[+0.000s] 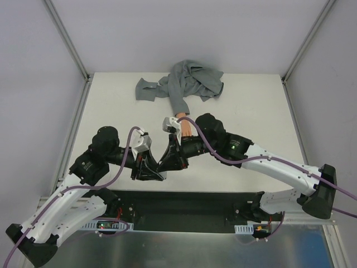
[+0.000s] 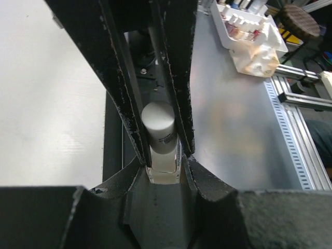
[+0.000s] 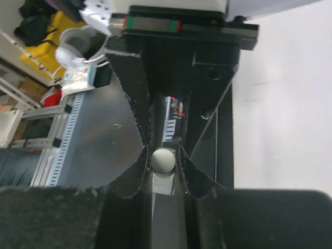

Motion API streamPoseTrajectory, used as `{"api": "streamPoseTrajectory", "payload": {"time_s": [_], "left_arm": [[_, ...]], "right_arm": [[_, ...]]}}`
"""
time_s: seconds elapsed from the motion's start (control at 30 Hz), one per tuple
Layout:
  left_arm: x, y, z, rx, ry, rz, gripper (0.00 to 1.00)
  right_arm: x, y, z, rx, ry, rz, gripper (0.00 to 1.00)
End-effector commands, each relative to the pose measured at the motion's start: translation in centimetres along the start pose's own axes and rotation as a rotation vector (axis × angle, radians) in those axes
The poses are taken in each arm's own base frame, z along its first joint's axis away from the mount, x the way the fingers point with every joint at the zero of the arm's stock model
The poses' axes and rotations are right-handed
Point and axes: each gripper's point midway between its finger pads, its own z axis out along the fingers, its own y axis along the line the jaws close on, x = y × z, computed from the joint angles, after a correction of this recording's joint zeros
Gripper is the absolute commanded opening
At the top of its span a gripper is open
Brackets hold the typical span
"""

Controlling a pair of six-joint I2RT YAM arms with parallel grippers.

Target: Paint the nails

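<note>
A small white bottle [image 2: 165,167] is held between both grippers over the table's near middle. My left gripper [image 2: 165,161] is shut on its glass body, and it shows in the top view [image 1: 149,167]. My right gripper [image 3: 163,165] is shut on the bottle's white cap [image 3: 163,160], meeting the left one in the top view [image 1: 167,161]. The peach mannequin hand [image 1: 183,124] lies just behind them, its grey sleeve [image 1: 187,84] bunched at the far edge. The right arm covers its fingertips, so the nails are hidden.
The white table [image 1: 251,106] ends in a black strip [image 1: 184,204] at the near edge, with a metal bench below. A white tray of small bottles [image 2: 249,26] stands on that bench. Frame posts stand at the far corners.
</note>
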Motion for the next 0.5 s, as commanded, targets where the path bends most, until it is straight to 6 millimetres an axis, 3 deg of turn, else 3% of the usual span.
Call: {"api": "streamPoseTrajectory", "payload": {"time_s": [0.0,0.13,0.2,0.23,0.33,0.4,0.43,0.47], "left_arm": [[-3.6,-3.3,-0.3,0.144,-0.065,0.260,0.00],[-4.1,-1.6,-0.2,0.035,-0.081,0.240,0.00],[-4.4,-0.8,-0.2,-0.016,-0.090,0.239,0.00],[-4.8,0.3,-0.3,-0.084,-0.100,0.236,0.00],[-5.1,2.3,-0.9,-0.219,-0.121,0.229,0.00],[-5.1,3.1,-1.3,-0.283,-0.134,0.235,0.00],[-5.0,3.6,-1.5,-0.316,-0.136,0.233,0.00],[-5.1,4.5,-1.9,-0.371,-0.143,0.236,0.00]], "right_arm": [[-3.3,3.4,0.2,-0.192,-0.113,-0.117,0.00],[-3.8,2.4,-0.1,-0.108,-0.130,-0.100,0.03],[-4.3,1.3,-0.2,-0.019,-0.143,-0.055,0.26],[-4.6,0.9,-0.5,0.028,-0.155,-0.046,0.49],[-5.6,-1.3,-1.2,0.279,-0.201,-0.011,0.68],[-5.8,-2.8,-2.3,0.468,-0.228,0.033,0.72],[-7.0,-2.8,-3.0,0.524,-0.260,0.037,0.74],[-6.3,-3.9,-3.9,0.642,-0.250,0.074,0.75]]}}
